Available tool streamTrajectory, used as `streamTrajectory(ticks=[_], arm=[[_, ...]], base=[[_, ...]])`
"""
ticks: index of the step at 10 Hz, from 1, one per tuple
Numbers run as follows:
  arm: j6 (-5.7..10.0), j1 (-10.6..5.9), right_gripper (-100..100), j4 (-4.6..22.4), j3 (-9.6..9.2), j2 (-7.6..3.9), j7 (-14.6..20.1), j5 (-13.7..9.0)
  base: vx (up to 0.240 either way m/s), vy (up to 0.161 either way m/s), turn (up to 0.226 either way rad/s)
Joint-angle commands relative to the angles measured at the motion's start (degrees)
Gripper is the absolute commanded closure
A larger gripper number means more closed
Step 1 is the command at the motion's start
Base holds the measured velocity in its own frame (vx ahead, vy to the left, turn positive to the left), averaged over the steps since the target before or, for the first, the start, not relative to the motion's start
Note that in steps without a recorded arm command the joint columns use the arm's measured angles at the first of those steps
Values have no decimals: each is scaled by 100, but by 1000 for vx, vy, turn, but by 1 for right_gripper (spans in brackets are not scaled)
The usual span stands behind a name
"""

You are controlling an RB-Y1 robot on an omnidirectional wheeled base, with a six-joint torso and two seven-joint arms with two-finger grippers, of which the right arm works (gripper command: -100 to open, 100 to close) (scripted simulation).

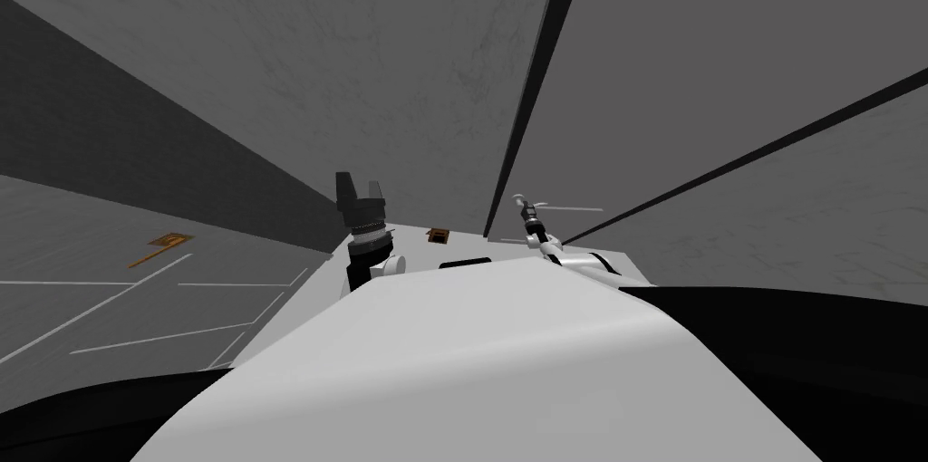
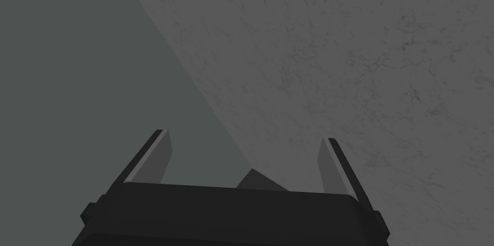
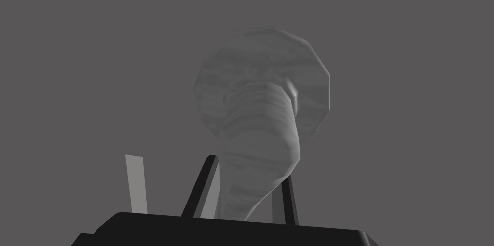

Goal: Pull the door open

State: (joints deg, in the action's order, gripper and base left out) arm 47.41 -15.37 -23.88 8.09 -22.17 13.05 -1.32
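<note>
two small brown things lie in view: one on the floor (image 1: pixel 109 303), which is marked with thin white lines, far out on my left, the other (image 1: pixel 439 235) on the white base in front of me, between my two arms. what they are is too small to tell. neither lies between a pincer and the door (image 1: pixel 707 58).

by count: one door, one handle, two pincers, two brown things. the door is a plain grey panel just in front of me on my right, with one dark narrow gap (image 1: pixel 535 85) along its edge beside the grey wall (image 1: pixel 362 49) and one more dark line crossing further right. the handle (image 1: pixel 566 208) sits low on the door, between these two lines.

the right pincer (image 1: pixel 526 208) is at the handle. seen from the right wrist, its two fingers (image 3: pixel 200 190) stand close together and pinch the sides of the handle's neck (image 3: pixel 260 151), which rises from between them to a round grey plate (image 3: pixel 263 74) flat on the door. a pale grey strip (image 3: pixel 135 183) stands just beside the fingers; i cannot tell what it is.

the left pincer (image 1: pixel 360 187) is raised near the wall, well apart from the handle, its fingers (image 2: pixel 149 158) spread wide and touching nothing.
</note>
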Motion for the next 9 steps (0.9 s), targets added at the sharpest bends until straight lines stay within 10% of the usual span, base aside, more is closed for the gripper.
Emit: streamTrajectory(ticks=[1,9], arm=[[-30,102,100,-161,-39,8,43,27],[269,303,100,-244,-486,-204,593,340]], base=[[-141,-42,32],[-194,-64,90]])
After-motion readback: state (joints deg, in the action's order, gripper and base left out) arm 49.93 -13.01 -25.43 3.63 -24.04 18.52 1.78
